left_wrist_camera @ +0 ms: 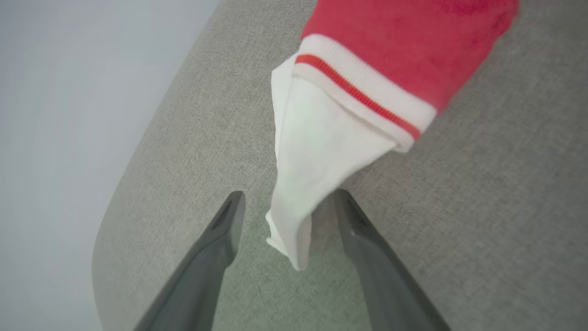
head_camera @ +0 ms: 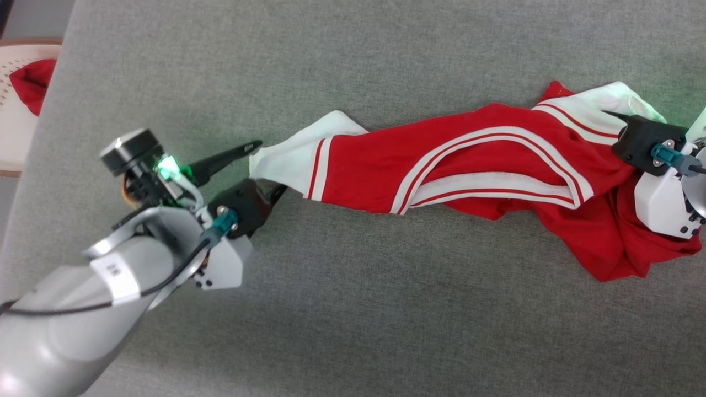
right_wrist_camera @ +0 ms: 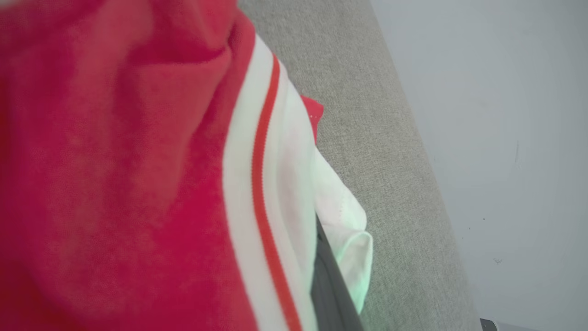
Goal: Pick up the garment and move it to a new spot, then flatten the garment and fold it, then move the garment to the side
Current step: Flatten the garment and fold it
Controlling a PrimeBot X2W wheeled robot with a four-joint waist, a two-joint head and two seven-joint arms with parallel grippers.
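Grey fabric worktop (head_camera: 353,309) holds the garment (head_camera: 474,165), drawn lengthwise, seemingly for flattening. Left end effector (head_camera: 263,168) gapes around one sleeve tip (left_wrist_camera: 294,216); right end effector (head_camera: 618,118) clamps the other.

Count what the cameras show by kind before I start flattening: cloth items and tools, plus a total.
Red-and-white garment: 1
Other red cloth, upper left of the head view, beyond the grey surface: 1
Tools: 0
Total: 2
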